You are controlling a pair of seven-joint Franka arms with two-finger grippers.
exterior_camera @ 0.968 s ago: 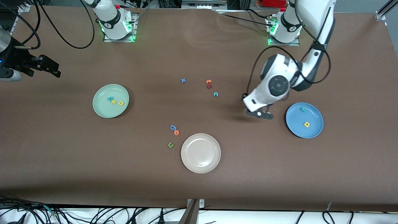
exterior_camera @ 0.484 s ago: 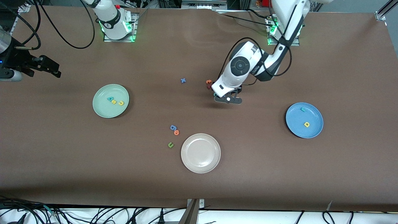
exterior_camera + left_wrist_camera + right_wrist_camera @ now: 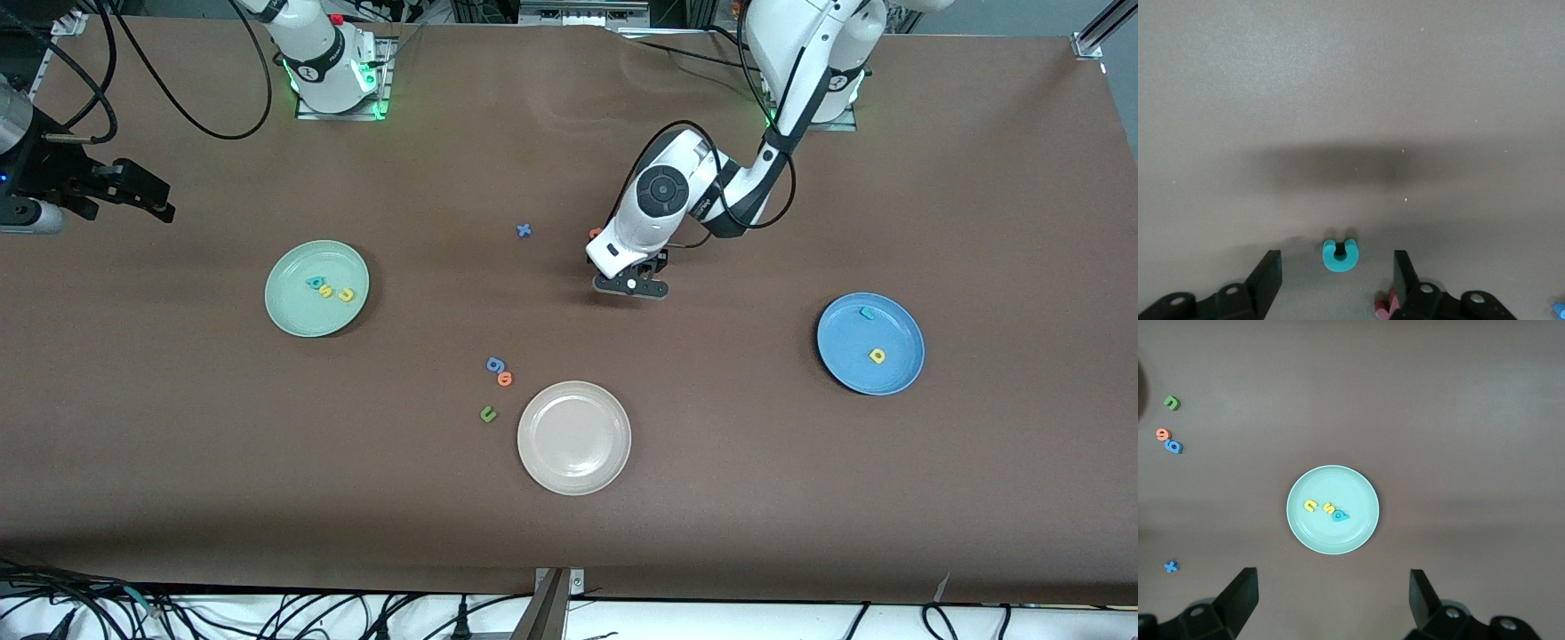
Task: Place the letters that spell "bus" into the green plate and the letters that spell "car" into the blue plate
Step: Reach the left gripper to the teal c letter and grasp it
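**Left hand low over the teal c, fingers wide**

I have the brown desk (image 3: 569, 533) under me, with three plates on it. The green plate (image 3: 293, 311) lies toward my right arm's end and carries the teal b (image 3: 315, 284), the yellow s (image 3: 327, 291) and the yellow-orange u (image 3: 346, 294) in a short row. The blue plate (image 3: 889, 378) lies toward my left arm's end with the teal r (image 3: 866, 312) and the yellow a (image 3: 877, 356) in it, well apart from each other. The beige-white plate (image 3: 574, 437) sits nearest the front camera.

My left hand (image 3: 630, 285) is low over the middle of the desk. The front view hides what is under it; my left wrist view shows the teal c (image 3: 1340, 255) flat on the desk between my spread fingers (image 3: 1267, 275), touching neither, its gap pointing away from my wrist. A dark red letter (image 3: 1385, 307) peeks out beside one finger.

My right hand (image 3: 1331, 603) waits high over the green plate, fingers open, holding nothing. My right wrist view also takes in the green u (image 3: 1171, 403), the orange letter (image 3: 1163, 434), the blue g (image 3: 1173, 446) and the blue x (image 3: 1171, 566).
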